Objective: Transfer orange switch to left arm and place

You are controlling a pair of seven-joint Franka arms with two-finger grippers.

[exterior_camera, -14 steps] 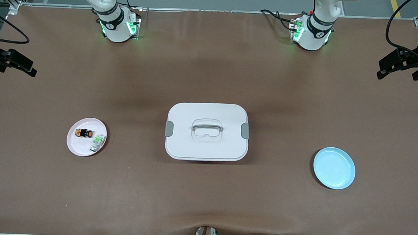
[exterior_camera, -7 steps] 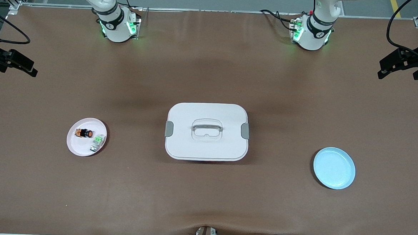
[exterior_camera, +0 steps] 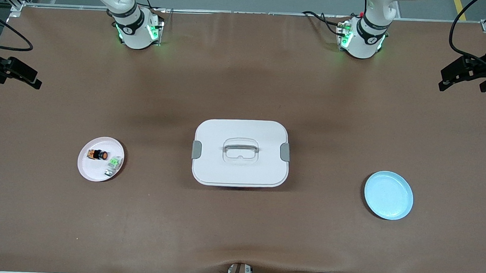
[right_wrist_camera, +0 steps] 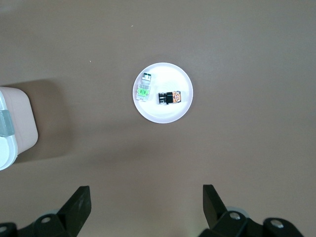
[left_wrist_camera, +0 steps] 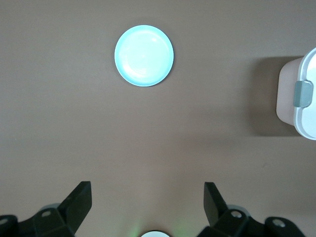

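Two claws wide open, empty, right claw [right_wrist_camera: 143,207] high over pink plate [right_wrist_camera: 185,98] holding orange switch [right_wrist_camera: 169,98].

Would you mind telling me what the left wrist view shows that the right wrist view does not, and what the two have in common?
Only the left wrist view shows the blue plate, bare, and the open left gripper high over the table. Only the right wrist view shows the pink plate holding the orange switch and the green switch side by side, with the open right gripper above. Both share a corner of the box with a grey latch, and the brown table.
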